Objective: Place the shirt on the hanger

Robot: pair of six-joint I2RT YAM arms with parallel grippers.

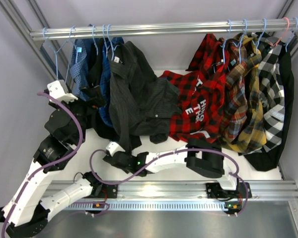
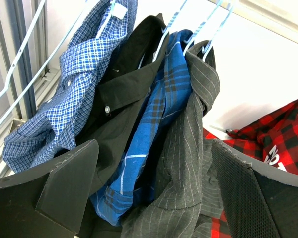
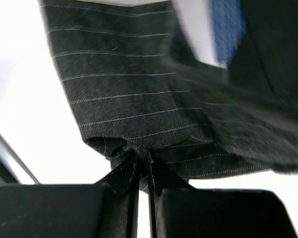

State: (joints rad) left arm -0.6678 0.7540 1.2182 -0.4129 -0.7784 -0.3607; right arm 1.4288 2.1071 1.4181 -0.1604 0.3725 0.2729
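Observation:
The dark charcoal pinstriped shirt (image 1: 134,99) hangs from the rail, left of centre, its collar around a light-blue wire hanger (image 1: 109,39). In the left wrist view the hanger's wire (image 2: 212,29) runs into the shirt's (image 2: 188,148) collar. My left gripper (image 1: 94,94) is open beside the hanging clothes, its wide-apart fingers (image 2: 64,183) holding nothing. My right gripper (image 1: 120,151) is shut on the shirt's lower edge (image 3: 129,84). Pinstriped fabric is pinched between its fingertips (image 3: 139,168).
On the rail (image 1: 164,29), left of the shirt, hang a blue checked shirt (image 2: 74,89), a black shirt (image 2: 124,84), a blue plaid shirt (image 2: 159,114) and an empty wire hanger (image 1: 57,54). A red-and-black plaid shirt (image 1: 198,99) and several plaid shirts (image 1: 253,99) hang to the right.

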